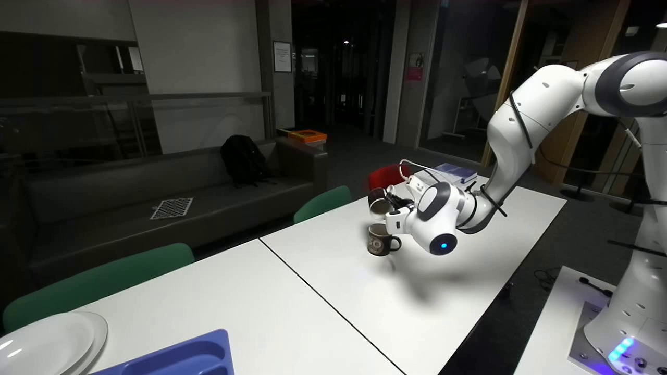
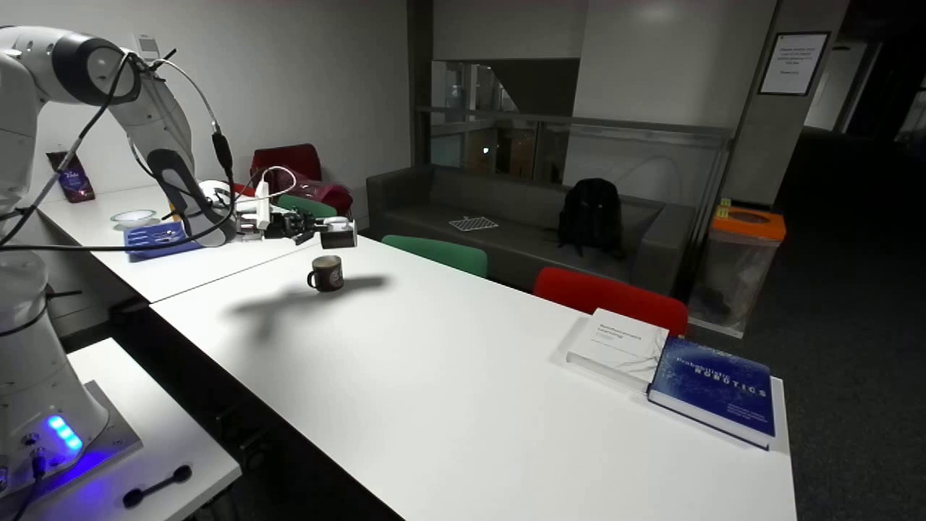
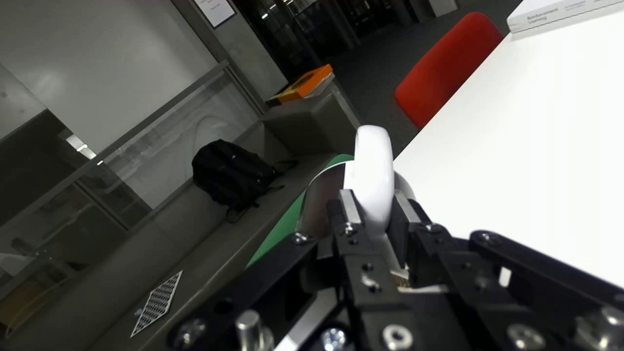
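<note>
My gripper (image 3: 374,209) is shut on the white handle (image 3: 374,170) of a mug with a dark-printed side (image 3: 319,202). It holds this mug in the air above the table; the mug also shows in both exterior views (image 1: 380,207) (image 2: 338,237). The held mug looks tilted, but its exact angle is hard to tell. A dark brown mug with pale print (image 1: 379,242) stands upright on the white table, just below the held mug and the gripper. It also shows in an exterior view (image 2: 329,275), handle toward the robot side. The wrist view does not clearly show it.
White plates (image 1: 49,341) and a blue compartment tray (image 1: 208,354) lie at one table end. A white book (image 2: 618,344) and a blue book (image 2: 712,387) lie at the opposite end. Green (image 2: 438,253) and red (image 2: 615,293) chairs line the far edge, before a sofa with a backpack (image 2: 592,217).
</note>
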Controlling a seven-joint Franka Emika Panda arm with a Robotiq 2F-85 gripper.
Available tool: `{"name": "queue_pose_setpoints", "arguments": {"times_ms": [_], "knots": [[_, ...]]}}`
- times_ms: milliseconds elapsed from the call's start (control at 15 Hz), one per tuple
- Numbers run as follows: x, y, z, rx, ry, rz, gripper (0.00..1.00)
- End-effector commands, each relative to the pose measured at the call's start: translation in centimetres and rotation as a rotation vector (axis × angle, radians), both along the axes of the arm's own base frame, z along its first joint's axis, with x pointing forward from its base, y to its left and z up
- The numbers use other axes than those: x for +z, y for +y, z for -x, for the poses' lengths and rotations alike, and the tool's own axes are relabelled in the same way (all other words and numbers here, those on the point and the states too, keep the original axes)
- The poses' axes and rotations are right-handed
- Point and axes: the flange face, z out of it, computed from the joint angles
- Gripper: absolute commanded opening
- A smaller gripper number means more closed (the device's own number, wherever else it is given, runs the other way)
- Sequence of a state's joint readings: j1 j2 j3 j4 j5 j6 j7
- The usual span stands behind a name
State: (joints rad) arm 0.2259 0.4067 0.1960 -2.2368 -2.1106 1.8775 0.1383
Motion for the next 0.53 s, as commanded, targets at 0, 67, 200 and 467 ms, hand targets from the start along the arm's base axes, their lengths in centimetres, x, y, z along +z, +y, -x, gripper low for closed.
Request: {"name": "queue_pose_setpoints", "arguments": {"times_ms": [0,67,200,467], "knots": [[1.49,-0.24,0.64,-0.006,-0.049,0.065,0.05],[1.39,-0.33,0.73,-0.009,-0.048,0.074,0.05],[1.25,-0.48,0.87,-0.014,-0.050,0.092,0.05],[1.14,-0.48,1.02,-0.017,-0.052,0.124,0.05]]}}
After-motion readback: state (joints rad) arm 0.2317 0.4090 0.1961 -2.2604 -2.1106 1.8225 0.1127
